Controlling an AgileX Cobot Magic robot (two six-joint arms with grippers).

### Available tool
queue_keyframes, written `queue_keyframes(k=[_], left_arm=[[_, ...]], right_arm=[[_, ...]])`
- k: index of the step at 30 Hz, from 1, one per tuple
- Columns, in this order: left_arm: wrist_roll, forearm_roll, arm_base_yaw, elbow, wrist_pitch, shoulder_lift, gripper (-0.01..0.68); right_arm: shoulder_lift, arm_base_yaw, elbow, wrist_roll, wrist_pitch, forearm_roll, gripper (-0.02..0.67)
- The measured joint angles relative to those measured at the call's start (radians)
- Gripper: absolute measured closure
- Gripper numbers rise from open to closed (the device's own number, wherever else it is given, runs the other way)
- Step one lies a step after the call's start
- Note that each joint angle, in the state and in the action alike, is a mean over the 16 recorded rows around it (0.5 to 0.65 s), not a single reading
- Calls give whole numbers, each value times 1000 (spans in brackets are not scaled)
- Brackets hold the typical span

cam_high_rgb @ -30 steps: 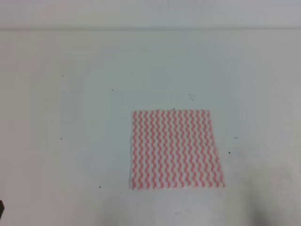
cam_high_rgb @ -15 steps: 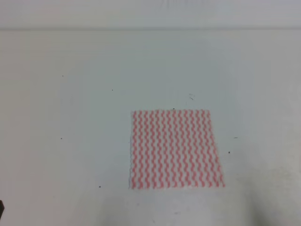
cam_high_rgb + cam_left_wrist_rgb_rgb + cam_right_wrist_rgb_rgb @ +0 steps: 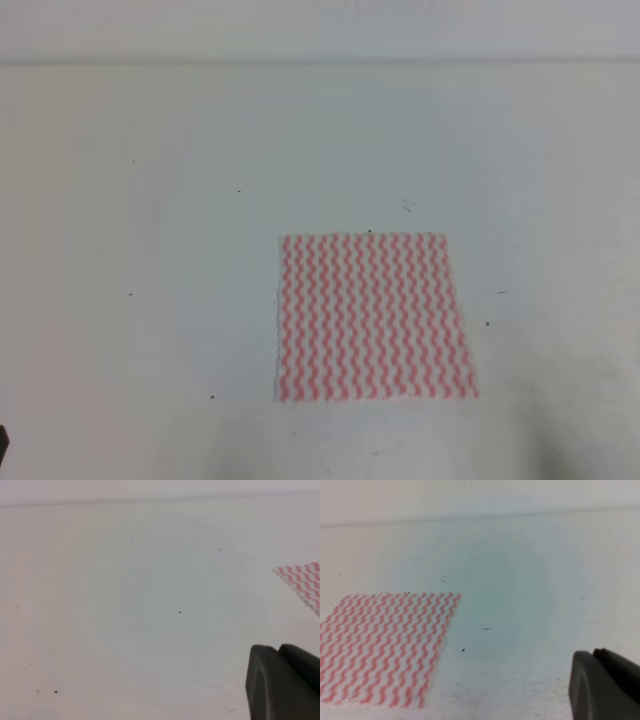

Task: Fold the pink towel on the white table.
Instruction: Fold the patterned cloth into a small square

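A: Towel first. What does it look like?

B: The pink towel [image 3: 373, 316] is a thin, roughly square cloth with pink-red and white wavy zigzag stripes running near to far. It lies flat and unfolded in a single layer, with no wrinkles I can make out. Its near edge looks a bit wider than its far edge in the exterior high view.

A: Where is it?

B: On the white table [image 3: 150, 250], right of centre and toward the near side in the exterior high view. In the right wrist view it fills the lower left [image 3: 385, 645], with one corner pointing toward the middle. The left wrist view catches only one corner at the right edge [image 3: 303, 581].

A: Table?

B: Plain white, with scattered small dark specks [image 3: 130, 293] and some faint scuff marks near the towel's far right corner [image 3: 407, 205].

A: Grippers?

B: Only a dark part of the left gripper [image 3: 282, 682] shows, at the lower right of its wrist view, well apart from the towel corner. The right gripper [image 3: 605, 685] looks the same, at the lower right of its own view, also apart from the towel. For both, I can't tell how far the jaws are spread, and nothing visible is held. Neither touches the cloth.
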Motion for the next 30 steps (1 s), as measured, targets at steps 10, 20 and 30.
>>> queue_keyframes(k=[10,20,30], left_arm=[[0,-3,0,-1,-20,0,675],[0,-98,0,-3,-107,2,675],[0,-397,-1,-3,-195,6,675]], right_arm=[[2,0,-5,0,-1,0,667],[-2,0,-5,0,-44,65,667],[4,0,-2,0,-207,379,667]])
